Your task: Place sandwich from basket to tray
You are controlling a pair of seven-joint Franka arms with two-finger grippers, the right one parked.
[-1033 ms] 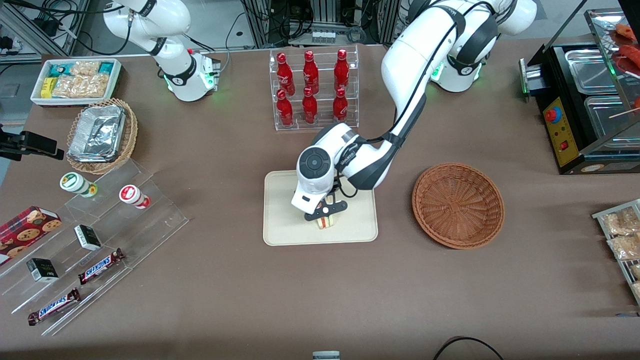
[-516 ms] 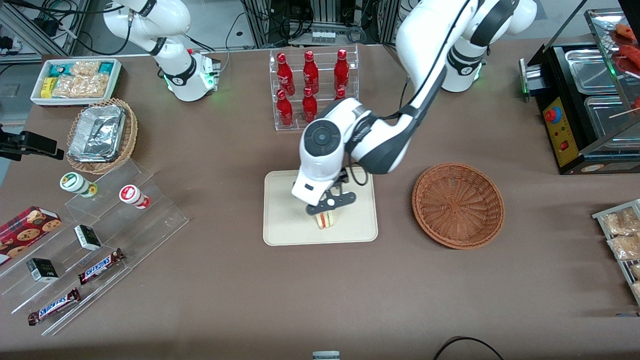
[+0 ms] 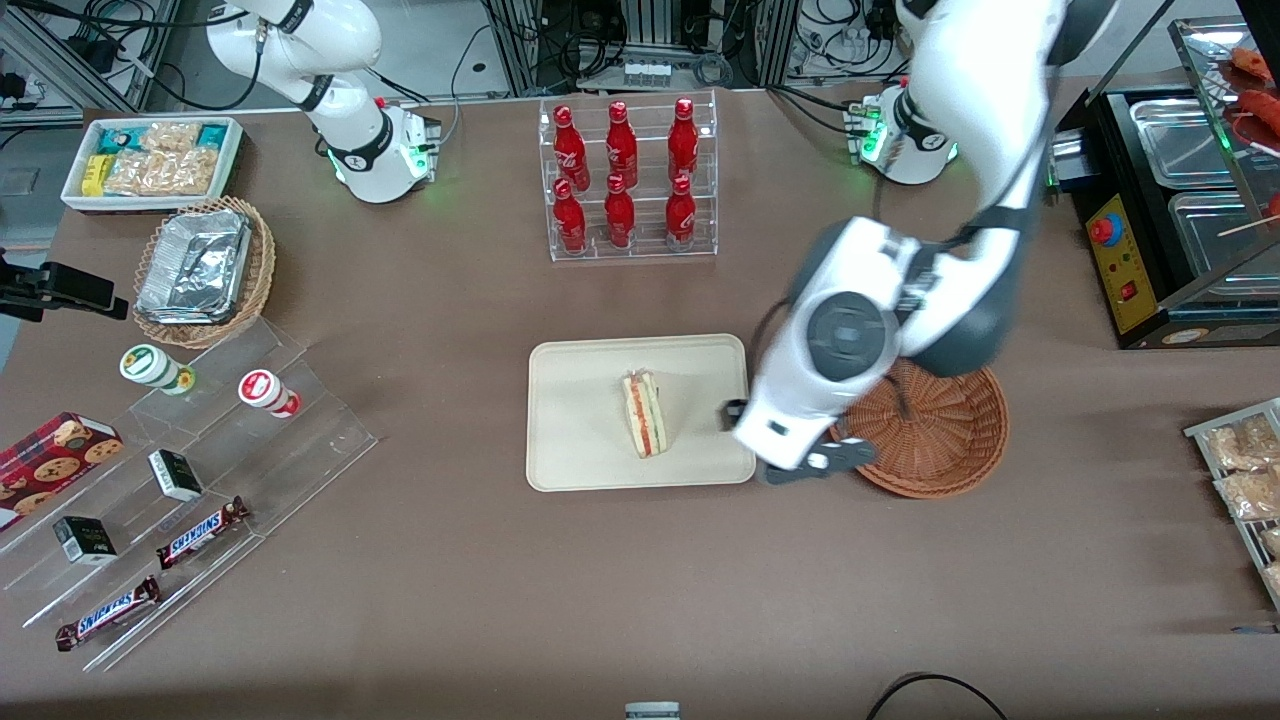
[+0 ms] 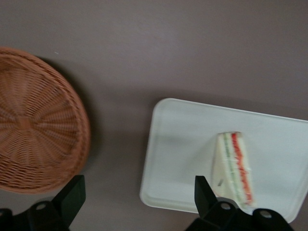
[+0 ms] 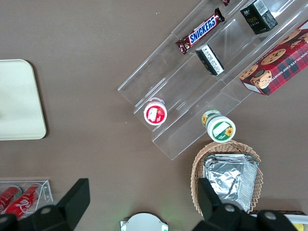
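Lighting is even, overhead and fairly bright. The brown surface (image 3: 450, 600) shows no glare. Shadows are soft and short: a faint dark fringe edges the basket (image 4: 33, 120) in the left wrist view, and the sandwich (image 4: 234, 166) casts a pale grey patch onto the tray (image 4: 183, 144). Green indicator lights glow at both arm bases. The left wrist view is slightly soft throughout, with motion smear along the basket weave. The gripper (image 4: 139, 207) there appears as dark, unlit silhouettes, jaws wide apart. The foil trays (image 3: 195, 265) reflect light moderately. The front view is sharp except for the moving arm and gripper, with no noticeable edge distortion.
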